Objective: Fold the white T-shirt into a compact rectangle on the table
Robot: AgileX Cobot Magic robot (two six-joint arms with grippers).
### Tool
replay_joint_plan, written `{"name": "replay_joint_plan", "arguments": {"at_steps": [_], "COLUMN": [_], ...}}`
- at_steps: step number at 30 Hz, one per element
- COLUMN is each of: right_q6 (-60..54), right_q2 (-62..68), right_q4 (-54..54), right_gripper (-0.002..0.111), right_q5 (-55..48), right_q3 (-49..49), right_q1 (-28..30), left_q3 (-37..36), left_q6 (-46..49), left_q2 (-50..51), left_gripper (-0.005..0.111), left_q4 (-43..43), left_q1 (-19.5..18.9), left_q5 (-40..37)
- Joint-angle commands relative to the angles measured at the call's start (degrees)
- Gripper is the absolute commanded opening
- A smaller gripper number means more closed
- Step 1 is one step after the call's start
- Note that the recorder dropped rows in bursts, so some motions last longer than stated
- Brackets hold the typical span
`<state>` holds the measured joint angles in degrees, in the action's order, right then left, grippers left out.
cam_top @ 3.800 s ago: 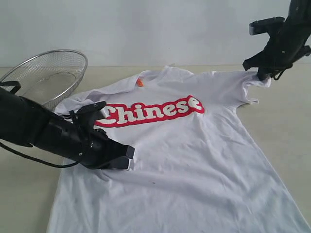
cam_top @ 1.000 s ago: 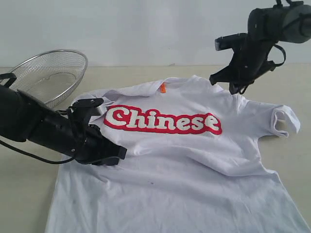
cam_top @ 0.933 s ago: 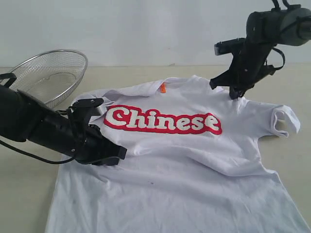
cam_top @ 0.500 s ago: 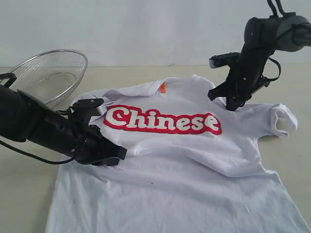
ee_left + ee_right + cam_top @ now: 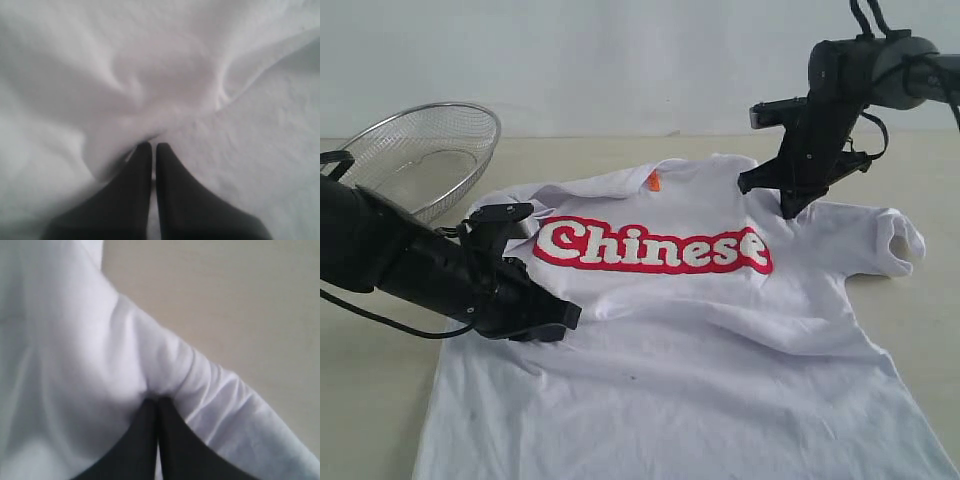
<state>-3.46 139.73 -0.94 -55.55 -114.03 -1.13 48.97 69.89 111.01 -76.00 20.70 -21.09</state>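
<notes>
The white T-shirt (image 5: pixel 700 330) lies face up on the table (image 5: pixel 370 400), its red "Chinese" lettering (image 5: pixel 655 247) and orange neck tag (image 5: pixel 653 181) showing. My left gripper (image 5: pixel 565 315) rests low on the shirt's left side, shut, with a fold of white cloth bunched at its tips (image 5: pixel 152 145). My right gripper (image 5: pixel 788 208) points down onto the shirt's right shoulder, shut, with fabric (image 5: pixel 100 365) puckered around its closed tips (image 5: pixel 157 401). The right sleeve (image 5: pixel 900 240) lies curled beyond it.
A silver wire-mesh basket (image 5: pixel 415 150) stands at the back left, close behind the left arm (image 5: pixel 390 255). Bare tabletop runs behind the collar and to the right of the sleeve (image 5: pixel 930 330). The shirt's hem runs off the near edge of the view.
The right gripper has left the sleeve, come left and down onto the right shoulder, and the shirt has swung round. The right end of the lettering edged left just now. The left arm is still.
</notes>
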Motion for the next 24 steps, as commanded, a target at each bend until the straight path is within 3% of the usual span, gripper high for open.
{"name": "replay_joint_plan", "arguments": {"at_steps": [1, 6, 16, 24], "right_q6": [4.01, 4.28, 2.82, -8.09], "right_q2": [3.72, 3.14, -8.96, -17.37], "right_q4": [-6.47, -10.87, -10.79, 13.91], "right_gripper": [0.000, 0.000, 0.000, 0.000], "right_q5": [-0.37, -8.98, -14.42, -14.42], "right_q3": [-2.86, -8.73, -9.26, -0.13], "right_q1": [0.58, 0.58, 1.66, 13.02], "left_q3": [-0.43, -0.43, -0.43, -0.43], "left_q6": [-0.72, -0.72, -0.72, -0.45], "left_q2": [-0.06, -0.06, -0.06, -0.06], "left_gripper": [0.005, 0.005, 0.005, 0.005], "left_q4": [0.89, 0.89, 0.89, 1.99], "left_q1": [-0.16, -0.16, -0.16, -0.16], "left_q5": [-0.09, -0.09, 0.54, 1.68]}}
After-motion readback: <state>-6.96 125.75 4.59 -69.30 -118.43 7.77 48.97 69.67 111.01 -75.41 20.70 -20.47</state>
